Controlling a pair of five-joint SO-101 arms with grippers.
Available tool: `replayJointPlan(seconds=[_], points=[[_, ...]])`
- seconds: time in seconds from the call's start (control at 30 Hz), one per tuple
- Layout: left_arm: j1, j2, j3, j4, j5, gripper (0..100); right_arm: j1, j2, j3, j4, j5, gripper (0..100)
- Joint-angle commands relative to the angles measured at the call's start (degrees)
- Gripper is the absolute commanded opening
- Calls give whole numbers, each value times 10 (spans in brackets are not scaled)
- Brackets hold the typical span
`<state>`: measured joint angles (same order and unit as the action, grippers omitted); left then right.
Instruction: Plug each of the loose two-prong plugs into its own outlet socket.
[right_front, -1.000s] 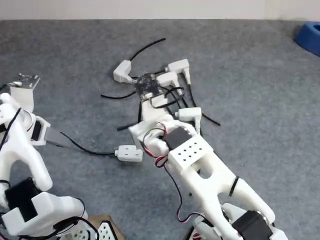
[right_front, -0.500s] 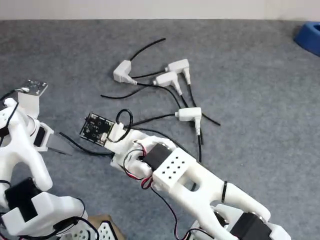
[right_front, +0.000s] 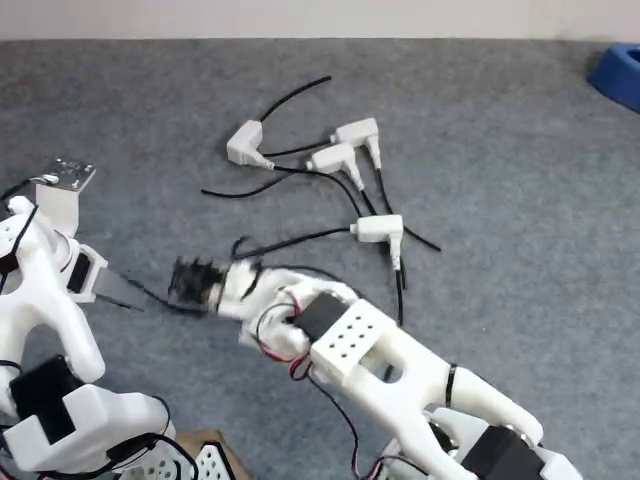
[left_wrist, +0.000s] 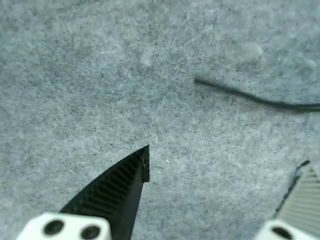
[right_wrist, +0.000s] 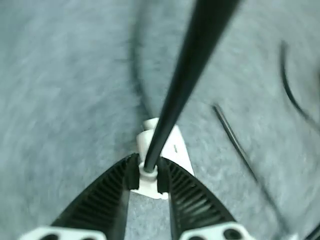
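Four white two-prong plugs with black cords lie on the grey carpet: one (right_front: 243, 142) at the back left, two (right_front: 357, 131) (right_front: 333, 157) close together, and one (right_front: 378, 228) nearer the middle. My right gripper (right_front: 195, 283) is low over the carpet in front of them, blurred. In its wrist view my right gripper (right_wrist: 148, 162) is shut on a small white corded block (right_wrist: 167, 150); I cannot tell whether that is a plug or a socket. My left gripper (left_wrist: 224, 157) stands open over bare carpet, close beside the right one, with a black cord (left_wrist: 250, 97) beyond it.
A blue object (right_front: 615, 72) sits at the far right back edge. A brown piece (right_front: 200, 440) shows at the front by the left arm's base. The right arm's body (right_front: 370, 345) lies across the middle front of the carpet.
The right arm has swung from above the plug cluster to the left and forward, ending next to the left gripper. The four plugs have stayed put. The left arm shifted slightly.
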<state>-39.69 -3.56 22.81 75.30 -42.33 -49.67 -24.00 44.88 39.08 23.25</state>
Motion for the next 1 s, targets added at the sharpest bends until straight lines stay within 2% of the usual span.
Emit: replayJointPlan(seconds=[0.0, 0.03, 0.13, 0.27, 0.33, 0.5, 0.57, 0.63, 0.7, 0.8, 0.97], points=[[33, -3, -1, -4, -4, 421, 118, -50, -60, 11, -331, 6], [44, -5, -1, -2, -4, 421, 150, -59, -68, 35, -374, 6], [81, -7, -1, -2, 0, 421, 184, -93, -76, 94, -410, 6], [139, -7, -1, -1, 31, 421, 171, -149, -61, 141, -418, 6], [178, -7, -1, -1, 24, 421, 164, -179, -46, 153, -422, 6], [298, -7, -1, 39, -76, 417, 154, -228, 12, 164, -409, 6], [334, -7, -1, 44, -145, 384, 153, -232, 38, 153, -388, 6], [359, -7, 2, 43, -211, 337, 145, -235, 65, 129, -331, 6], [384, -7, 5, 43, -250, 294, 140, -237, 87, 104, -311, 6], [410, -4, 5, 40, -273, 271, 141, -237, 99, 86, -302, 6], [446, -2, 38, -34, -275, 324, 141, -237, 99, 84, -280, 6]])
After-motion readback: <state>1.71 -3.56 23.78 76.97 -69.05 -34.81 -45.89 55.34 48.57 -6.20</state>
